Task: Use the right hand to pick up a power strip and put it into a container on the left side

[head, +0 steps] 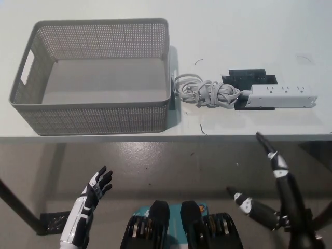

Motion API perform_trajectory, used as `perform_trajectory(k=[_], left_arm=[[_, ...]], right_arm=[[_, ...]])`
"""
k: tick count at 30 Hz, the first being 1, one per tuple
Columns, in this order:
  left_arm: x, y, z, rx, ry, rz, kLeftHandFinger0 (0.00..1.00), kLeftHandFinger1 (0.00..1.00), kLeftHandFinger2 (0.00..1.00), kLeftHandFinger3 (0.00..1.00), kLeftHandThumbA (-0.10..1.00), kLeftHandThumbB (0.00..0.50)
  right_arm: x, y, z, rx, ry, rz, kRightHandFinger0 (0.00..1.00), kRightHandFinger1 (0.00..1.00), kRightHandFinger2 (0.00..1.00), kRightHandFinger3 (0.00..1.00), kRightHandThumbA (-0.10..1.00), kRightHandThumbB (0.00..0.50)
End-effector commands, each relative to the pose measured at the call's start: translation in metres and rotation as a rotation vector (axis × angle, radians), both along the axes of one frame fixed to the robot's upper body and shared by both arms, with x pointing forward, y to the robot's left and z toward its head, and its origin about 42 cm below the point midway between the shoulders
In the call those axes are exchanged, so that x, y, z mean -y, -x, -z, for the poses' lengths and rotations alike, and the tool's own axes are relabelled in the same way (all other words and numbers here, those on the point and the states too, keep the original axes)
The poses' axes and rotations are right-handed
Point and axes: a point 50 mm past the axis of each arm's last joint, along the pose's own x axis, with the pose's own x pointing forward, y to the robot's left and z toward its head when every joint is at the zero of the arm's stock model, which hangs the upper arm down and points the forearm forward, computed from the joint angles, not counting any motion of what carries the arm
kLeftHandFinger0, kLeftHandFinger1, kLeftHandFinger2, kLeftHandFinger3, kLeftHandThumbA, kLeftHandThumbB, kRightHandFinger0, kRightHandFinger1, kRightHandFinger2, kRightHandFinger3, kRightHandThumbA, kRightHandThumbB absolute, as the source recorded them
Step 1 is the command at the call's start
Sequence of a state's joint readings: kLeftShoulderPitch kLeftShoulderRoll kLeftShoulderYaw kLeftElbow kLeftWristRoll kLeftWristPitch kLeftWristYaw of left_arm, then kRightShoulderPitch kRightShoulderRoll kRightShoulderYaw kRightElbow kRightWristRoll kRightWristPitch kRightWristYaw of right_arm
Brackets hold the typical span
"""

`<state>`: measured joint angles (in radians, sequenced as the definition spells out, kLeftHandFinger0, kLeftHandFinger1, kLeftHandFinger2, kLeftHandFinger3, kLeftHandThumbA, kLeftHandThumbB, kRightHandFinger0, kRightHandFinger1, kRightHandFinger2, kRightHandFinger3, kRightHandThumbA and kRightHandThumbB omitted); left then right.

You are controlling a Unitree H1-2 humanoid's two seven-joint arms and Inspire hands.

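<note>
Grey perforated container [93, 116], white power strip [280, 95], pale grey cord [205, 92].

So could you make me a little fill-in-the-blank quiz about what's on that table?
1. The grey basket holds ____.
2. The power strip lies to the ____ of the basket in the picture.
3. The coiled cord lies between the basket and the ____.
4. Neither robot hand, left or right, holds ____.

Missing: nothing; right; power strip; anything

Lab: bare white table [104, 10], concrete floor [171, 166]

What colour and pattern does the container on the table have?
The container is grey, its walls perforated in a fine mesh pattern; the head view shows it.
</note>
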<state>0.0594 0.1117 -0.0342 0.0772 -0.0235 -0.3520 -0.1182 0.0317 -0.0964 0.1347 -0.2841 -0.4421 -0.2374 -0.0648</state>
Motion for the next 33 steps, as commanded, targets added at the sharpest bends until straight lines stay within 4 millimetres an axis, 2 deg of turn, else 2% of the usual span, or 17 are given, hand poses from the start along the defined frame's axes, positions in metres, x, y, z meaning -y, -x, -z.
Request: perform_trajectory(k=[1, 2, 5, 6, 7, 8, 10, 15, 24, 33], left_arm=[[-0.001, -0.002, -0.009, 0.081, -0.002, 0.031, 1.0, 1.0, 1.0, 1.0, 1.0, 0.23], [-0.001, -0.002, -0.01, 0.079, -0.004, 0.027, 1.0, 1.0, 1.0, 1.0, 1.0, 0.242], [-0.001, -0.003, -0.011, 0.082, -0.006, 0.028, 1.0, 1.0, 1.0, 1.0, 1.0, 0.243], [-0.001, -0.004, -0.012, 0.084, -0.007, 0.029, 1.0, 1.0, 1.0, 1.0, 1.0, 0.244], [-0.001, -0.004, -0.012, 0.084, -0.007, 0.029, 1.0, 1.0, 1.0, 1.0, 1.0, 0.244], [-0.001, -0.004, -0.012, 0.083, -0.009, 0.033, 1.0, 1.0, 1.0, 1.0, 1.0, 0.245], [-0.001, -0.004, -0.012, 0.086, -0.011, 0.035, 1.0, 1.0, 1.0, 1.0, 1.0, 0.242], [-0.002, -0.004, -0.012, 0.08, -0.001, 0.035, 1.0, 1.0, 1.0, 1.0, 1.0, 0.243], [0.0, -0.002, -0.01, 0.073, 0.008, 0.036, 1.0, 1.0, 1.0, 1.0, 1.0, 0.255], [-0.001, -0.001, -0.009, 0.073, 0.006, 0.037, 1.0, 1.0, 1.0, 1.0, 1.0, 0.251]], right_arm=[[0.014, -0.018, -0.064, 0.186, 0.305, 0.145, 1.0, 1.0, 1.0, 1.0, 0.88, 0.315], [0.015, -0.028, -0.075, 0.191, 0.345, 0.161, 1.0, 1.0, 1.0, 1.0, 0.91, 0.342], [0.016, -0.05, -0.09, 0.182, 0.441, 0.188, 1.0, 1.0, 1.0, 1.0, 1.0, 0.382], [0.016, -0.059, -0.093, 0.179, 0.48, 0.202, 1.0, 1.0, 1.0, 1.0, 1.0, 0.387], [0.016, -0.061, -0.094, 0.177, 0.492, 0.206, 1.0, 1.0, 1.0, 1.0, 1.0, 0.343], [0.017, -0.069, -0.096, 0.158, 0.545, 0.218, 1.0, 1.0, 1.0, 1.0, 1.0, 0.375], [0.017, -0.083, -0.098, 0.147, 0.608, 0.234, 1.0, 1.0, 1.0, 1.0, 1.0, 0.36], [0.01, -0.116, -0.101, 0.092, 0.744, 0.28, 1.0, 1.0, 1.0, 1.0, 1.0, 0.395], [-0.006, -0.167, -0.09, 0.024, 0.843, 0.306, 1.0, 1.0, 1.0, 1.0, 1.0, 0.407], [-0.015, -0.193, -0.077, -0.035, 0.92, 0.342, 1.0, 1.0, 1.0, 1.0, 1.0, 0.413]])
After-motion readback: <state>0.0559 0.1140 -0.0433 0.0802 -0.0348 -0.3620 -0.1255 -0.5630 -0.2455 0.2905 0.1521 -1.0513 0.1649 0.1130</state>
